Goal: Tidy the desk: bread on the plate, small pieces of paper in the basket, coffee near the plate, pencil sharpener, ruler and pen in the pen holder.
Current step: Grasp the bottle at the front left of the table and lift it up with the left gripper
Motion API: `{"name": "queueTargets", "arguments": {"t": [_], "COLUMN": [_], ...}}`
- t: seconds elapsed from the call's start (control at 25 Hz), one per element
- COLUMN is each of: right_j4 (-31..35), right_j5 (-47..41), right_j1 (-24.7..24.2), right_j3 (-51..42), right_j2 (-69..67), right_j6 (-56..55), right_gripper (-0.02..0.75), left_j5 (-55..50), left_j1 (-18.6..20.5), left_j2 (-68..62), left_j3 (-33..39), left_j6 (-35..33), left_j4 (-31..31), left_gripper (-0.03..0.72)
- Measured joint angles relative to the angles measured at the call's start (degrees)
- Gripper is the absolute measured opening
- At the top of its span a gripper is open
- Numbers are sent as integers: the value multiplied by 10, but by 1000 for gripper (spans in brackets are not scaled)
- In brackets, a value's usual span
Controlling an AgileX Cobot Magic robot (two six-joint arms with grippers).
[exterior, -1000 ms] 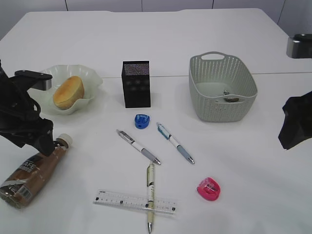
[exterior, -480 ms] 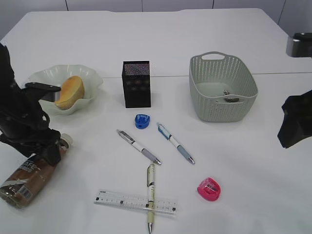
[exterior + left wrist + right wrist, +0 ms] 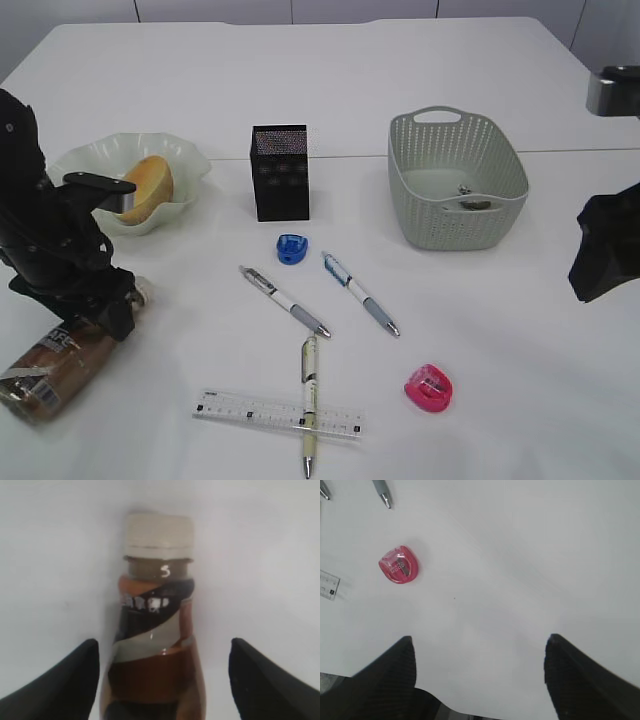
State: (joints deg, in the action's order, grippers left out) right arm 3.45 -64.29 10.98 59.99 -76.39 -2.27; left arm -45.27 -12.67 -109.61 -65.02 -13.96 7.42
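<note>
Left wrist view: coffee bottle (image 3: 156,630) lies on its side on the table (image 3: 260,555), cap away from the camera, body between the spread fingers of the left end effector (image 3: 160,680), jaws open, not yet gripping. Risks: round bottle could roll out as the jaws close; a grip near the tapered neck may slip; lifted lying flat, it must still be stood up near the plate (image 3: 190,160) holding the bread (image 3: 145,187). Right end effector (image 3: 477,680) hangs open over bare table, pink pencil sharpener (image 3: 399,565) well apart
</note>
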Motion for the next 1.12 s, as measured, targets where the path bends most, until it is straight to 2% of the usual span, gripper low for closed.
{"name": "queueTargets", "arguments": {"t": [0.32, 0.6, 0.92, 1.12], "right_j4": [0, 0, 0, 0], "right_j5": [0, 0, 0, 0], "right_j1": [0, 0, 0, 0], "right_j3": [0, 0, 0, 0], "right_j2": [0, 0, 0, 0], "right_j6": [1, 1, 2, 2], "right_gripper": [584, 585, 584, 584], "left_j5": [1, 1, -2, -1], "left_j1": [0, 0, 0, 0], "left_j2": [-9, -18, -26, -26], "left_j3": [0, 0, -2, -2], "left_j6": [0, 4, 6, 6], "left_j4": [-16, -15, -12, -9], "left_gripper": [579, 515, 393, 377]}}
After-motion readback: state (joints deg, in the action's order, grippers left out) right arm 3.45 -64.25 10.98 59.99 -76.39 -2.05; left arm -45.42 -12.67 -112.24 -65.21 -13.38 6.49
